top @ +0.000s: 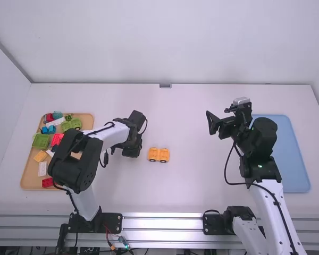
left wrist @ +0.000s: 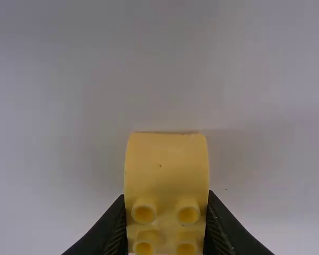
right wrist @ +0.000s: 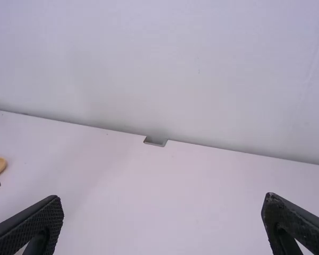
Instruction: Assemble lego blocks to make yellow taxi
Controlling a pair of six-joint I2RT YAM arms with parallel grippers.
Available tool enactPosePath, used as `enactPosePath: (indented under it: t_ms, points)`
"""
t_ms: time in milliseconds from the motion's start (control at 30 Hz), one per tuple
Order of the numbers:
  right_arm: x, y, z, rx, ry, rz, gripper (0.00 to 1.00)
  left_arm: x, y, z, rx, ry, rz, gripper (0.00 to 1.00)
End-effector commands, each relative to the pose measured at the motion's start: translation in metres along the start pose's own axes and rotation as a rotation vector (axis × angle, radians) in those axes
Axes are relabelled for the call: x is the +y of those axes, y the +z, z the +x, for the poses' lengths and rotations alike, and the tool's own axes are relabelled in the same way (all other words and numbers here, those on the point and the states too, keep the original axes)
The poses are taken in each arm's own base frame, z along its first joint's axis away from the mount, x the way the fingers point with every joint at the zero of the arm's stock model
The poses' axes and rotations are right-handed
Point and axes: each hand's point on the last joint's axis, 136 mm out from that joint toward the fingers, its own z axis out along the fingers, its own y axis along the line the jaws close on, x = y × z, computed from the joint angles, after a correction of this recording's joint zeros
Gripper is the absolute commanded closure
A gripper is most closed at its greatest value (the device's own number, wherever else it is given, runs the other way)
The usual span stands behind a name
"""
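In the high view my left gripper [top: 132,151] is low over the table, left of a yellow-orange wheeled car base [top: 159,154] standing mid-table. The left wrist view has my left gripper [left wrist: 166,226] shut on a yellow block [left wrist: 166,170], rounded at one end with studs at the other, between the fingers. My right gripper [top: 219,122] is raised over the table's right side in the high view. Seen in the right wrist view, my right gripper [right wrist: 162,212] is wide open with nothing between its fingers.
At the left, partly behind the left arm, a wooden tray [top: 31,178] holds several red, green, white, blue and orange blocks. A blue tray [top: 295,154] lies on the right, beside the right arm. A wall [top: 165,42] rises behind the table's far edge.
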Motion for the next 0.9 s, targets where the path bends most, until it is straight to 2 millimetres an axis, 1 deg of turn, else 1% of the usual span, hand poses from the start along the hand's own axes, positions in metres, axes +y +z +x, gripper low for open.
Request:
enactPosePath:
  t_ms: [0,33,100,133,167,200,300,433,467,533,567,600,633,667,700,733,800,833,867]
  points:
    - [0.003,-0.002,-0.017,-0.035,-0.012,-0.009,0.01,0.007,0.004,0.001,-0.002,0.004,-0.025,0.66]
    - [0.003,-0.002,-0.017,-0.035,-0.013,-0.01,0.01,0.007,0.004,0.001,-0.002,0.005,-0.025,0.62]
    - [0.005,-0.002,-0.017,-0.034,-0.014,-0.014,0.01,0.007,0.004,0.001,-0.002,0.003,-0.025,0.4]
    - [0.006,-0.002,-0.017,-0.034,-0.018,-0.016,0.01,0.007,0.004,0.001,-0.001,0.003,-0.023,0.13]
    - [0.006,-0.002,-0.017,-0.034,-0.017,-0.016,0.01,0.006,0.004,0.001,-0.001,0.003,-0.021,0.05]
    - [0.005,-0.002,-0.017,-0.035,-0.016,-0.015,0.01,0.006,0.004,0.001,0.0,0.003,-0.02,0.01]
    - [0.002,-0.002,-0.018,-0.035,-0.011,-0.007,0.01,0.008,0.004,0.007,0.035,0.012,-0.029,0.01]
    - [0.0,-0.003,-0.018,-0.036,-0.01,0.0,0.01,0.003,0.0,0.009,0.054,0.069,-0.022,0.01]
    - [0.0,-0.003,-0.018,-0.036,-0.011,0.0,0.01,0.001,-0.005,0.008,0.056,0.081,-0.028,0.01]
    - [0.0,-0.003,-0.018,-0.036,-0.01,0.0,0.01,-0.002,-0.022,0.006,0.056,0.148,-0.037,0.01]
    - [0.0,-0.003,-0.018,-0.036,-0.011,0.0,0.01,-0.007,-0.034,0.006,0.058,0.214,-0.03,0.01]
    - [0.0,-0.003,-0.018,-0.036,-0.011,-0.001,0.01,-0.008,-0.035,0.007,0.058,0.224,-0.029,0.01]
    - [0.001,-0.003,-0.018,-0.036,-0.013,-0.003,0.01,-0.012,-0.048,0.01,0.065,0.305,-0.024,0.01]
    - [0.001,-0.003,-0.018,-0.036,-0.015,-0.004,0.01,-0.016,-0.057,0.014,0.079,0.365,-0.021,0.01]
    - [0.0,-0.003,-0.018,-0.036,-0.014,0.0,0.01,-0.025,-0.073,0.02,0.093,0.496,0.0,0.01]
    - [0.0,-0.003,-0.018,-0.036,-0.013,0.0,0.01,-0.026,-0.075,0.02,0.093,0.516,0.003,0.01]
    - [0.0,-0.003,-0.018,-0.036,-0.012,-0.001,0.01,-0.037,-0.097,0.022,0.083,0.831,0.035,0.01]
    - [0.0,-0.003,-0.018,-0.036,-0.015,-0.001,0.01,-0.041,-0.104,0.021,0.063,0.974,0.044,0.01]
    - [0.0,-0.003,-0.018,-0.036,-0.014,-0.001,0.02,-0.044,-0.108,0.022,0.061,1.061,0.057,0.01]
